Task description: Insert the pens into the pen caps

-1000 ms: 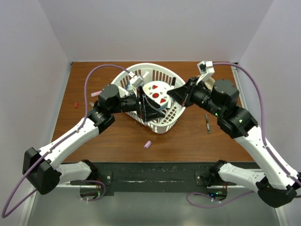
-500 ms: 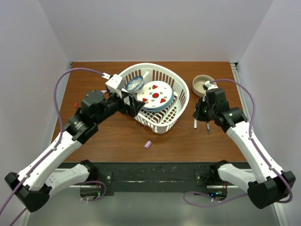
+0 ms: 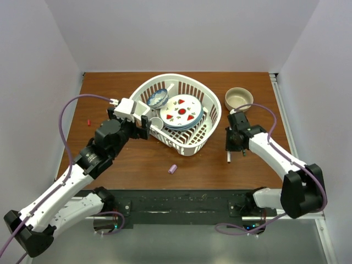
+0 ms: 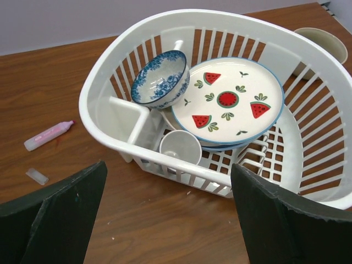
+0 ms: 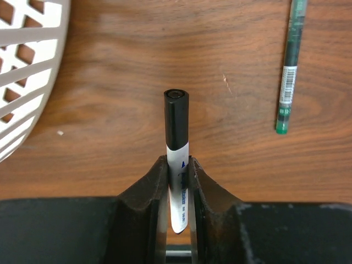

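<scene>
Right tool (image 5: 179, 165) has swung off the basket (image 4: 91, 110) and dropped to the desk (image 5: 110, 82). It's pinching the white pen (image 5: 177, 151), black cap (image 5: 176, 118) on its outer end, though I can't tell how firmly. The dark pen (image 5: 289, 66) lies just beside it. Looks like a finished pen being parked. Left tool (image 4: 168, 168) has backed out of the basket too, fingers spread wide and empty. The pink pen (image 4: 48, 135) and lilac cap (image 3: 172, 169) lie well apart, so that's likely the next pair.
</scene>
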`<state>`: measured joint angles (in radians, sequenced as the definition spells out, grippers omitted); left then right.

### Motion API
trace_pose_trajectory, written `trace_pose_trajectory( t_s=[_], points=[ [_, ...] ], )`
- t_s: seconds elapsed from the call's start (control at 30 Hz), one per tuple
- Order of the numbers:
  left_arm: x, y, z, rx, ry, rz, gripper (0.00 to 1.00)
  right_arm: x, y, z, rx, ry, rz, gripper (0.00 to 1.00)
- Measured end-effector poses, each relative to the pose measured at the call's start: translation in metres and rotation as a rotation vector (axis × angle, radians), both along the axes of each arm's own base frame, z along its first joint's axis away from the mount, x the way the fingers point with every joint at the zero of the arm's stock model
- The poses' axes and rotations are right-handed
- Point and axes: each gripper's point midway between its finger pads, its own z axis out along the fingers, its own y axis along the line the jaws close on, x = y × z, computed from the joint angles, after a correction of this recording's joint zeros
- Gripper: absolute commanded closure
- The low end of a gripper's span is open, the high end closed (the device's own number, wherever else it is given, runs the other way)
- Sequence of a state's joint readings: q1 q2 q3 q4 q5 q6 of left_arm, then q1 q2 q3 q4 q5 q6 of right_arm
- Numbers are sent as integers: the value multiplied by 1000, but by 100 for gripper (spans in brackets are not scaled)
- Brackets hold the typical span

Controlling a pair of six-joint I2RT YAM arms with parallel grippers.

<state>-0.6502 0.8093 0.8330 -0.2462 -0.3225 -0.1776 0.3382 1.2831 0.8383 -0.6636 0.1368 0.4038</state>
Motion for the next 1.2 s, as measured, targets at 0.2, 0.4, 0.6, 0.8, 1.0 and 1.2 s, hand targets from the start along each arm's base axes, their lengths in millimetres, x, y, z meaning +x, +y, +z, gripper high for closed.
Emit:
trace_pose_trajectory(
  t_s=[0.2,0.4,0.6,0.8,1.0,1.2],
  points=[
    [-1,13,5,-4,-35,56,0,6,0,-21,-7,19,-22,75],
    [-4,22,14,-21,-70,85,0,8,-1,-42,-13,43,-41,65],
    [-3,24,15,-18,-76,99,0,11,-4,-48,-33,43,-59,62],
    [-3,24,16,-20,-79,101,1,19,-24,-33,-74,8,-106,59],
    [-2,24,17,-24,-83,100,1,42,-59,-10,-80,-58,-203,60],
    [-2,22,16,-24,-80,91,1,42,-88,-30,-118,22,-277,60]
  ],
)
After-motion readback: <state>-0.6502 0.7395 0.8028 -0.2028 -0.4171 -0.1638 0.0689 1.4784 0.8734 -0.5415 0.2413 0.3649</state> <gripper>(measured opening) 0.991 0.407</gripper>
